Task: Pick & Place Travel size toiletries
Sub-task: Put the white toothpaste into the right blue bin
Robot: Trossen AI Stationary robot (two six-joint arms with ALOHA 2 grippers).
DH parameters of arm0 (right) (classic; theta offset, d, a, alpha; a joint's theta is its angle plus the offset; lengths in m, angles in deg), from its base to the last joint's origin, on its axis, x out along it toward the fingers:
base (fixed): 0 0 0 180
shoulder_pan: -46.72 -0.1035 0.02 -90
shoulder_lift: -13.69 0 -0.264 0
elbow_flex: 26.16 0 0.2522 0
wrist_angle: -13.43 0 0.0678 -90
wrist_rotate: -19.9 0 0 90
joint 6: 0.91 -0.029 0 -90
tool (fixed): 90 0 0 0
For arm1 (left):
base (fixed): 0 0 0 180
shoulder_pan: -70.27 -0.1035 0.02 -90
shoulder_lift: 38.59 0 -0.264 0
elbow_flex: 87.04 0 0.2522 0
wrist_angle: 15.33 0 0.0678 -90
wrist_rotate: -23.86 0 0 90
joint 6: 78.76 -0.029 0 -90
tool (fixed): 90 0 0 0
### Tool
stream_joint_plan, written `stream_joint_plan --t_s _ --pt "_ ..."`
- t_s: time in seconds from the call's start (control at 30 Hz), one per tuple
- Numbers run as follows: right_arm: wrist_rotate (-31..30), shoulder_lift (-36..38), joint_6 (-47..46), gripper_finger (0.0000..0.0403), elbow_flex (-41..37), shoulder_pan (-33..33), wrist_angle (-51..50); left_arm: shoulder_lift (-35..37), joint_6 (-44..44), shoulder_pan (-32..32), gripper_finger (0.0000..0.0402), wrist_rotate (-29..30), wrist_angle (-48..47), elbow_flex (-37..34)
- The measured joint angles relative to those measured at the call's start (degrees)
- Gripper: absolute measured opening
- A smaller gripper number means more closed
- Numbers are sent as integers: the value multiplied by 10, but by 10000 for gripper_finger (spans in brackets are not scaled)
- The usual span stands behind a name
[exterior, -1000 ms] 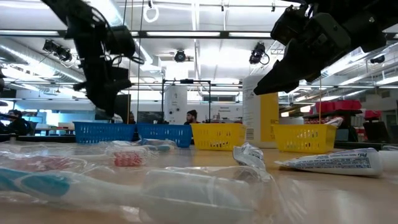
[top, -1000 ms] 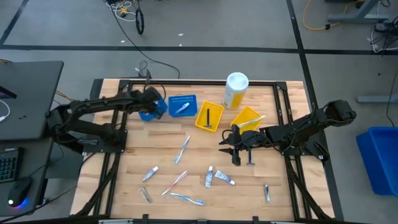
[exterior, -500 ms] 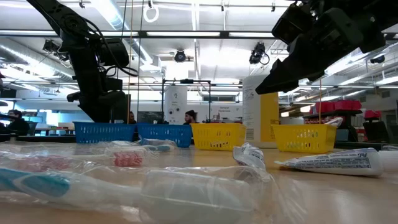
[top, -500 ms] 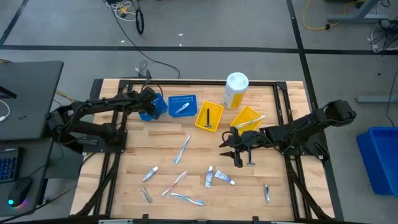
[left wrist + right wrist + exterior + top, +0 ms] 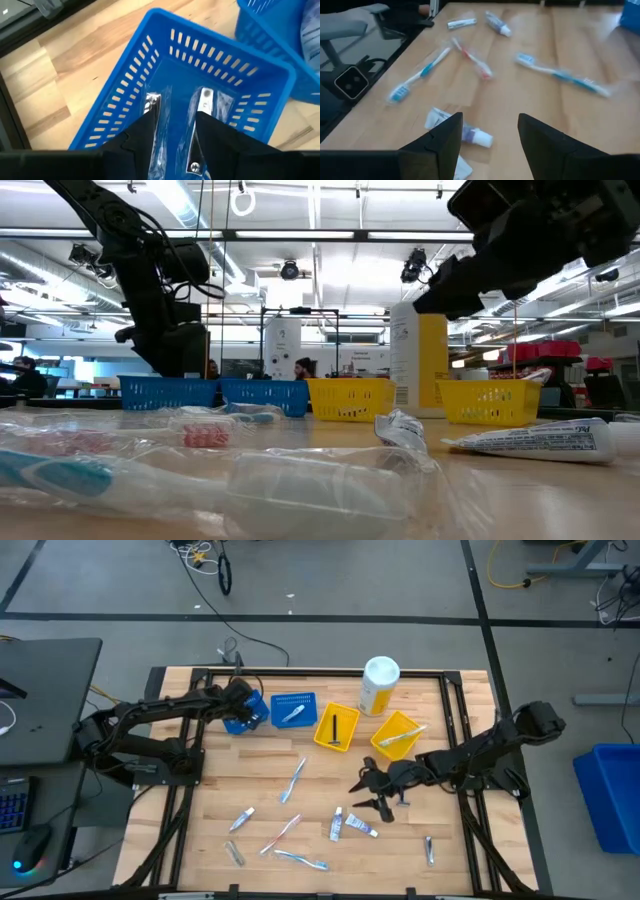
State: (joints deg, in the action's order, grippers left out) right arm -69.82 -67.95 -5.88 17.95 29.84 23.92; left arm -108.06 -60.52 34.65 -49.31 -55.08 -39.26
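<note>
My left gripper (image 5: 243,706) hangs open over the far-left blue tray (image 5: 125,85). Two clear-wrapped toiletries (image 5: 159,117) lie on that tray's floor below its fingers, which stay clear of them. My right gripper (image 5: 366,798) is open above the table's middle, beside two small tubes (image 5: 350,826). The right wrist view shows a wrapped tube (image 5: 472,136) just ahead of the open fingers. More toothbrushes (image 5: 297,778) and tubes (image 5: 242,818) lie loose on the near half of the table.
A second blue tray (image 5: 293,710) holds a small tube. One yellow tray (image 5: 337,728) holds a dark razor, the other (image 5: 397,735) a toothbrush. The tall yellow bottle (image 5: 379,686) stands at the far edge. A nail clipper (image 5: 428,850) lies near the right front rail.
My right gripper has moved toward the table's near edge and a little left, toward the two tubes, and has stayed open. My left arm shifted slightly above the blue tray, then held still.
</note>
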Motion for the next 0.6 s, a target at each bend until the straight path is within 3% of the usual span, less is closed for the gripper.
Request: stream_joint_plan --t_s 0.17,0.37,0.5,0.6 --pt "16 -62 -1 205 19 -12 12 6 2 2 143 -16 -2 26" --pt "59 -150 69 216 93 -16 13 43 4 30 127 -21 -2 72" --pt "124 -195 88 222 147 -12 -36 75 20 59 121 -39 -1 90" --pt "128 -216 107 228 174 -12 -84 99 41 81 118 -77 5 95"
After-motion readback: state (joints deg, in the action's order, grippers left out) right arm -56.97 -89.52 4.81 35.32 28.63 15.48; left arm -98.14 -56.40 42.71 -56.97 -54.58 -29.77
